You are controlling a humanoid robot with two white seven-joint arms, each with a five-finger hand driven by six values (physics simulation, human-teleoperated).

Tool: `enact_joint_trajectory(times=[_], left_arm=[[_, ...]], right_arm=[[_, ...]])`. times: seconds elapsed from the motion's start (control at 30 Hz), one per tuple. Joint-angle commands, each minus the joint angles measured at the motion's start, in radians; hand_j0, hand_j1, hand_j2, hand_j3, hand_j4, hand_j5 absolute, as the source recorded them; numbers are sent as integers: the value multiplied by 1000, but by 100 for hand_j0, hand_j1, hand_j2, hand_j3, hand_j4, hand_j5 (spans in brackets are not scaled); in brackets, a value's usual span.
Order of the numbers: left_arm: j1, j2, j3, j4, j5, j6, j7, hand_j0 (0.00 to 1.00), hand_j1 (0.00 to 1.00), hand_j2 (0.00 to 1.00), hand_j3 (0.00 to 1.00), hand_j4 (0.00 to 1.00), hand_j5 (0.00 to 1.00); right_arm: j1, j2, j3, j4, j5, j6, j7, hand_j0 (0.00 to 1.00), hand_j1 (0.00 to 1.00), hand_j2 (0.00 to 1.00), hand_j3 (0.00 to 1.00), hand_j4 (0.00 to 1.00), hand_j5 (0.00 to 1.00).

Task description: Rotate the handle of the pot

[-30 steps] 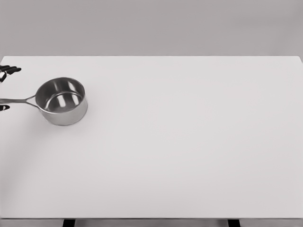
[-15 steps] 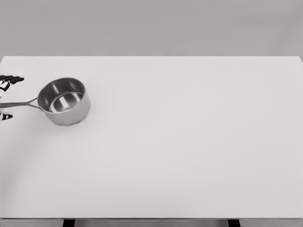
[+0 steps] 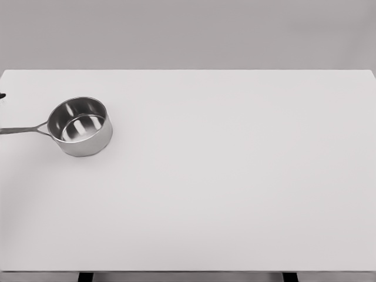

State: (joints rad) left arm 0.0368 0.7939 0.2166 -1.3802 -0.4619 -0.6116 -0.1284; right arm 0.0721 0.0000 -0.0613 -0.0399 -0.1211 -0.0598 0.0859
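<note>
Saucepan (image 3: 82, 126) of shiny steel, standing upright on the white table (image 3: 235, 176), on the left side and a bit toward the far edge. Round and open on top, with the bright bottom showing inside and light spots on the inner wall. Soft shadow on the table along the near side.

Long thin handle (image 3: 23, 128) sticking out from the left side of the pan. Pointing left and a tiny bit near, running flat above the table all the way to the left edge of the picture. Tip of the handle cut off there.

Left hand (image 3: 2, 94) only just in view, as one small dark speck at the very left edge. Farther back than the handle, with bare white table between the two. Not touching the handle in the part on show, and well apart from the bowl of the pan. Too little of the hand to see, so cannot tell whether open, closed or gripping.

Bowl of the pan off to the right of that speck and a little nearer.

Plain grey wall (image 3: 188, 35) behind the far edge of the table. Two dark table legs (image 3: 86, 276) peeking out below the near edge, one toward the left and one toward the right.
</note>
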Motion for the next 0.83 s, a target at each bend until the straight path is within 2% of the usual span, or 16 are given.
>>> enact_joint_trajectory(times=[0.0, 0.23, 0.37, 0.47, 0.53, 0.57, 0.63, 0.8], left_arm=[[0, -2, 30, -62, 37, 1, 1, 100, 100, 100, 100, 100, 100], [12, -36, 24, -322, 46, 1, 0, 100, 100, 100, 100, 100, 100], [25, -68, 7, -421, 35, 1, -7, 100, 100, 100, 100, 100, 100], [15, -81, -59, -422, 34, 1, -10, 100, 100, 100, 100, 100, 100], [2, -85, -117, -422, -13, 1, -10, 100, 100, 100, 100, 100, 100], [-17, -108, -132, -422, -55, 1, -10, 100, 100, 100, 100, 100, 100], [-23, -117, -163, -422, -83, 1, -10, 100, 100, 100, 100, 100, 100], [-25, -114, -168, -421, -89, 1, -10, 100, 100, 100, 100, 100, 100]], right_arm=[[0, 0, 0, 0, 0, 0, 0, 100, 100, 100, 100, 100, 100], [0, 0, 0, 0, 0, 0, 0, 100, 100, 100, 100, 100, 100], [0, 0, 0, 0, 0, 0, 0, 100, 100, 100, 100, 100, 100], [0, 0, 0, 0, 0, 0, 0, 100, 100, 100, 100, 100, 100], [0, 0, 0, 0, 0, 0, 0, 100, 100, 100, 100, 100, 100], [0, 0, 0, 0, 0, 0, 0, 100, 100, 100, 100, 100, 100], [0, 0, 0, 0, 0, 0, 0, 100, 100, 100, 100, 100, 100], [0, 0, 0, 0, 0, 0, 0, 100, 100, 100, 100, 100, 100]])
